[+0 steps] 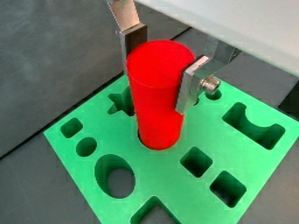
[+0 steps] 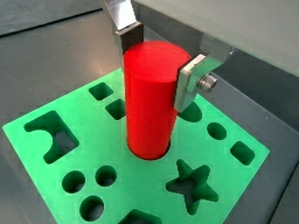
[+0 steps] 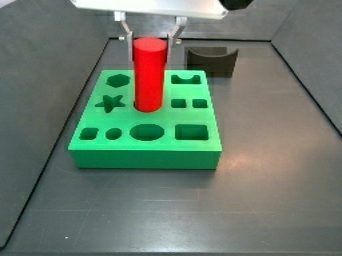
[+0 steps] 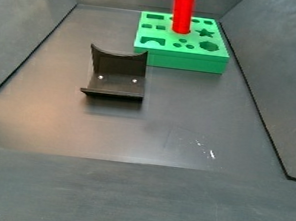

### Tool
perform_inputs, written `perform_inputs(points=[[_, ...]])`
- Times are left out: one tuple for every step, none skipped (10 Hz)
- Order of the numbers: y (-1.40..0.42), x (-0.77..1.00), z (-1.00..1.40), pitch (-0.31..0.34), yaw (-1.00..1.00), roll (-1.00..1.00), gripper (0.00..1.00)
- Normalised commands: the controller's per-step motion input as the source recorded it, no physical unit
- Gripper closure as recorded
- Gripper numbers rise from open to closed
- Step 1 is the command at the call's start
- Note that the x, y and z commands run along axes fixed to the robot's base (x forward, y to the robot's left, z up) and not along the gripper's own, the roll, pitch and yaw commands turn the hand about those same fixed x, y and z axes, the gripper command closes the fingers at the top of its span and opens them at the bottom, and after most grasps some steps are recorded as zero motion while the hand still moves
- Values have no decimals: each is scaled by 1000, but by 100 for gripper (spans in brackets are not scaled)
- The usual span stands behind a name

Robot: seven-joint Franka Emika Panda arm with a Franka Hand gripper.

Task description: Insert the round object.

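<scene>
The round object, a glossy red cylinder (image 1: 158,87), stands upright with its lower end in a round hole near the middle of the green block (image 1: 176,188). It shows in both wrist views (image 2: 149,96) and both side views (image 3: 148,75) (image 4: 183,11). My gripper (image 1: 162,70) is above the block, its silver fingers (image 1: 194,80) shut on the cylinder's upper end from two sides. The gripper also shows in a wrist view (image 2: 158,68) and a side view (image 3: 150,40). The block's star, oval, square and other holes lie open around the cylinder.
The green block (image 3: 147,155) (image 4: 184,59) sits on the dark floor between dark side walls. The dark fixture with a curved notch (image 3: 214,60) (image 4: 115,76) stands on the floor apart from the block.
</scene>
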Motion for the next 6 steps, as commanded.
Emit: perform_inputs(points=[[-17, -229, -149, -226, 0, 0, 100], [0, -237, -254, -257, 0, 0, 100], [0, -274, -240, -300, 0, 0, 100], [-20, -263, -234, -287, 0, 1, 100], [0, -54, 0, -57, 0, -13, 100], [0, 6, 0, 20, 0, 0, 100]])
